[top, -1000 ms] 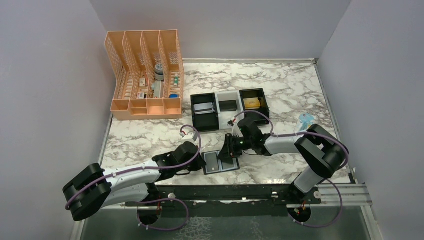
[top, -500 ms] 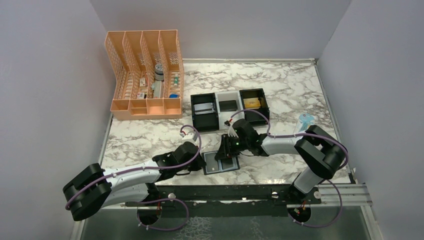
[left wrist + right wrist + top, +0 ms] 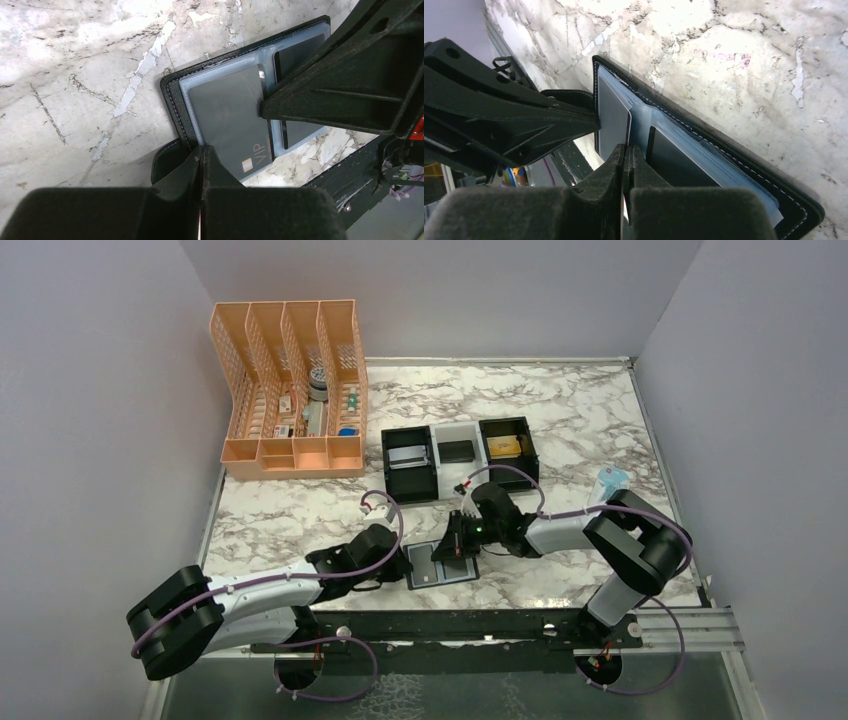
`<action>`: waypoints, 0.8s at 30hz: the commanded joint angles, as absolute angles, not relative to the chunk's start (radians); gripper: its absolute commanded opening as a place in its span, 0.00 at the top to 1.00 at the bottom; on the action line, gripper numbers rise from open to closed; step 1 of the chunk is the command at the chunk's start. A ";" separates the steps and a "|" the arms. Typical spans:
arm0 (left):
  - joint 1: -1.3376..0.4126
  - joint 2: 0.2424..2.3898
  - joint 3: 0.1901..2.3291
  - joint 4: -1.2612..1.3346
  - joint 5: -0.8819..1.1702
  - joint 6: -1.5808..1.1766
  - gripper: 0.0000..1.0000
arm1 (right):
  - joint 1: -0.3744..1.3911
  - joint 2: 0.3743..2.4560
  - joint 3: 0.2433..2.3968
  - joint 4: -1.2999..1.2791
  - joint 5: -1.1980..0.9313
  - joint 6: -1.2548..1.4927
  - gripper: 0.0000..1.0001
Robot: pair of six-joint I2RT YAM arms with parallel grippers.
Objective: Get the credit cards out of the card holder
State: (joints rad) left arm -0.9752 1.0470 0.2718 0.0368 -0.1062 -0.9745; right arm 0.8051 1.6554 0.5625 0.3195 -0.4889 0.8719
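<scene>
The card holder (image 3: 442, 566) lies open and flat near the table's front edge, black with blue-grey lining (image 3: 186, 89). A dark grey credit card (image 3: 227, 117) marked VIP sits in its left pocket. A darker card (image 3: 300, 52) sits in the right pocket, also in the right wrist view (image 3: 674, 160). My left gripper (image 3: 404, 568) is shut, its tips (image 3: 202, 150) on the wallet's outer edge beside the snap tab (image 3: 167, 161). My right gripper (image 3: 455, 548) is shut, its tips (image 3: 626, 149) against the grey card's (image 3: 614, 122) inner edge at the fold.
Three small square trays stand behind the wallet: black (image 3: 388, 468), white (image 3: 440, 438) and black (image 3: 532, 445), each holding a card-like item. A peach mesh organiser (image 3: 290, 390) stands at the back left. A small blue-white item (image 3: 611, 480) lies at the right. A metal rail (image 3: 450, 625) runs along the near edge.
My right gripper slid left across the open wallet, then came back slightly to the right, staying at the fold. The left gripper and the wallet have hardly moved.
</scene>
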 commanded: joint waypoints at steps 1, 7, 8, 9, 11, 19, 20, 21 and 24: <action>-0.986 1.056 0.241 0.022 -0.138 -0.986 1.00 | 0.799 1.612 0.536 0.375 -0.567 0.887 0.99; -0.986 1.041 0.240 0.001 -0.152 -0.989 1.00 | 0.776 1.614 0.528 0.394 -0.670 0.871 0.99; -0.986 1.038 0.239 -0.001 -0.154 -0.991 1.00 | 0.772 1.617 0.524 0.398 -0.684 0.873 0.99; -0.986 1.034 0.238 -0.004 -0.156 -0.991 1.00 | 0.768 1.618 0.520 0.406 -0.692 0.876 0.99; -0.986 1.025 0.237 -0.009 -0.156 -0.992 1.00 | 0.759 1.618 0.516 0.410 -0.709 0.876 0.97; -0.986 1.009 0.230 -0.006 -0.156 -0.997 1.00 | 0.747 1.634 0.509 0.443 -0.756 0.896 0.95; -0.986 1.009 0.230 -0.007 -0.155 -0.997 1.00 | 0.747 1.635 0.505 0.450 -0.756 0.900 0.96; -0.986 1.011 0.230 -0.007 -0.154 -0.997 1.00 | 0.747 1.639 0.505 0.452 -0.755 0.900 0.97; -0.986 1.011 0.230 -0.005 -0.152 -0.997 1.00 | 0.747 1.645 0.501 0.462 -0.752 0.903 0.99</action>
State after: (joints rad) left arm -0.9821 1.0138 0.2508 0.0341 -0.1272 -0.9974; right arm 0.7506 1.6295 0.5117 0.3923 -0.7063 0.8875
